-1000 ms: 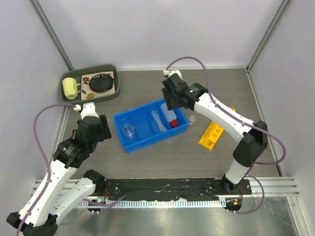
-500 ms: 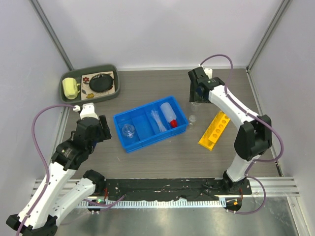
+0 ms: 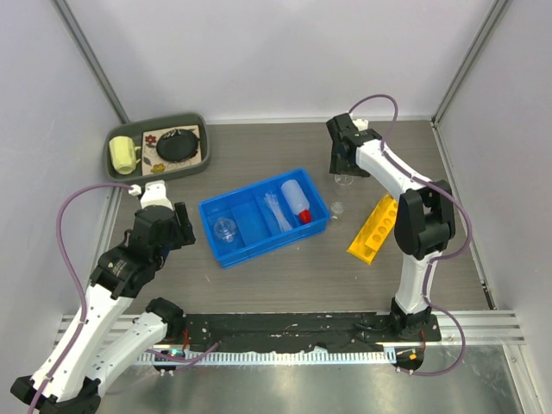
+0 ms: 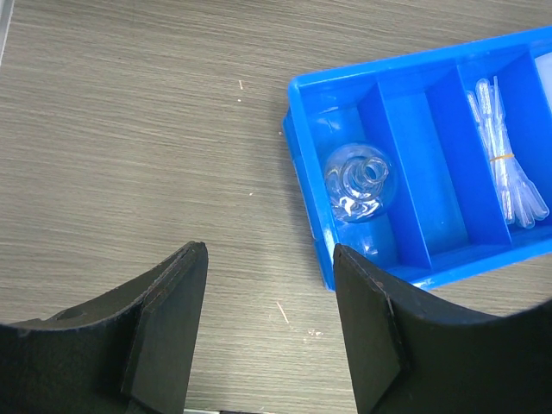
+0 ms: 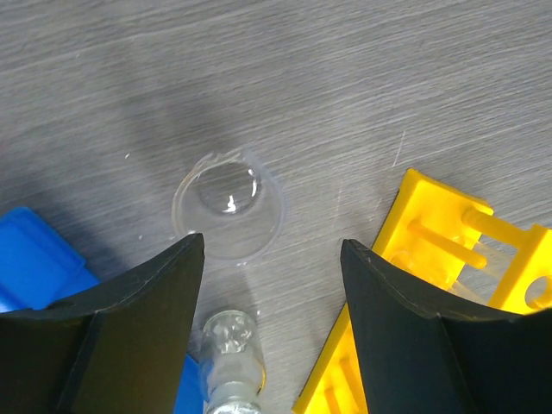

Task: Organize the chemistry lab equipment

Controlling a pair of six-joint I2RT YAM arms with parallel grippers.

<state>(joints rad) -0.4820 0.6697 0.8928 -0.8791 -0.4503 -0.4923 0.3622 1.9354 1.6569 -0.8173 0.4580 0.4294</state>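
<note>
A blue bin (image 3: 250, 241) holds a round clear flask (image 3: 225, 228), thin clear pipettes (image 3: 274, 211) and a white squeeze bottle with red cap (image 3: 296, 200). My right gripper (image 3: 340, 164) is open and empty at the back right, just above a clear beaker (image 5: 228, 203) standing on the table. A small glass vial (image 5: 228, 345) and the yellow rack (image 5: 466, 285) lie close by; the rack (image 3: 373, 227) sits right of the bin. My left gripper (image 4: 267, 254) is open and empty over bare table left of the bin (image 4: 302, 129), with the flask (image 4: 360, 181) in view.
A grey tray (image 3: 200, 129) at the back left holds a yellow mug (image 3: 123, 153) and a round black object (image 3: 178, 144). Walls close in the table on three sides. The bin's corner (image 5: 34, 259) shows beside my right fingers.
My right arm has moved from over the bin's right compartment to the back right, above the beaker. The squeeze bottle lies uncovered in the bin. The left arm has not moved.
</note>
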